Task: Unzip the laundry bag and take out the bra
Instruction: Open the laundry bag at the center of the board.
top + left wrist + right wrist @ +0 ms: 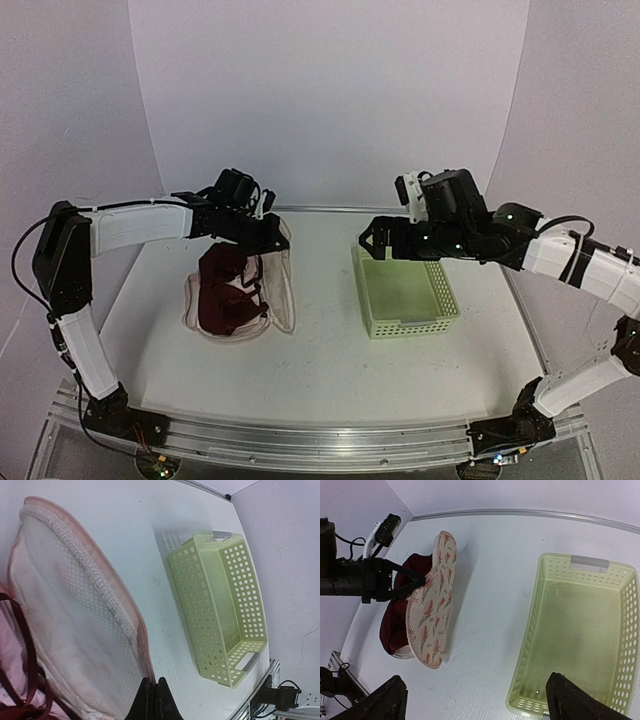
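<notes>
- Unzipping looks done: the cream, red-and-green printed fabric clamshell laundry bag (283, 278), left of centre on the white table (320, 370), gapes open.
- The left gripper (421, 582) is pinched on its raised lid's rim.
- The dark red bra (228, 297) lies inside, not yet out.
- The right gripper (477, 700), jaws wide and empty, hovers over the pale green perforated plastic basket (366, 300).

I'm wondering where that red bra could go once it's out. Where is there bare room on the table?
Bare table runs between the laundry bag and the green basket, and along the near edge in front of both. The basket itself holds nothing. It is crowded at the bag: the left gripper pinches its raised lid over the bra.
</notes>
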You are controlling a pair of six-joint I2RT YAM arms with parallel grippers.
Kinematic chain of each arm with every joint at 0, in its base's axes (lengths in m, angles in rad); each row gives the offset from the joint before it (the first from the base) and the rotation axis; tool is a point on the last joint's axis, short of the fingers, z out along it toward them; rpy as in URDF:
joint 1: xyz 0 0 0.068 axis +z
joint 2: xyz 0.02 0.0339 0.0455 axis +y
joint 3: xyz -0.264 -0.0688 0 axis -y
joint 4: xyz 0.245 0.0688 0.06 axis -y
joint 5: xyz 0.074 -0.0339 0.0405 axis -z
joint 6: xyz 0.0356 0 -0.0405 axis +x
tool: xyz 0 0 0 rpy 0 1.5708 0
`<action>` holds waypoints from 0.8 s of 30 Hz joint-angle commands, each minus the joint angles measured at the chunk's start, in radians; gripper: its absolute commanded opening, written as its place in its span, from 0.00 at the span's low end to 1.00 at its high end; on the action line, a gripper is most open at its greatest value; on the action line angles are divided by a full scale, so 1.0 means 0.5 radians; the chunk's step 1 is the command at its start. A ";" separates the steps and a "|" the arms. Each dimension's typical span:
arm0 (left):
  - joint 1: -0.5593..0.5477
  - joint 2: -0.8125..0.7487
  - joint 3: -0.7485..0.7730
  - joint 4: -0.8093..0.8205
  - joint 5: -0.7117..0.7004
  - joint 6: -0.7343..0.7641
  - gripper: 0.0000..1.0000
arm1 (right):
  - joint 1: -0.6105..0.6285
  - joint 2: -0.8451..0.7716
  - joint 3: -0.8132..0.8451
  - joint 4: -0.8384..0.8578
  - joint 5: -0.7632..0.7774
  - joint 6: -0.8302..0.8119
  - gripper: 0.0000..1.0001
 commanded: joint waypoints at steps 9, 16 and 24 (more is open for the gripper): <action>-0.229 0.521 0.468 0.026 0.107 -0.063 0.00 | -0.017 -0.494 -0.351 0.377 -0.036 0.053 0.98; -0.358 0.706 0.618 -0.002 0.122 -0.132 0.00 | -0.014 -0.591 -0.390 0.363 -0.067 0.025 0.98; -0.413 0.869 0.736 -0.002 0.141 -0.187 0.00 | -0.015 -0.591 -0.391 0.346 -0.094 0.019 0.98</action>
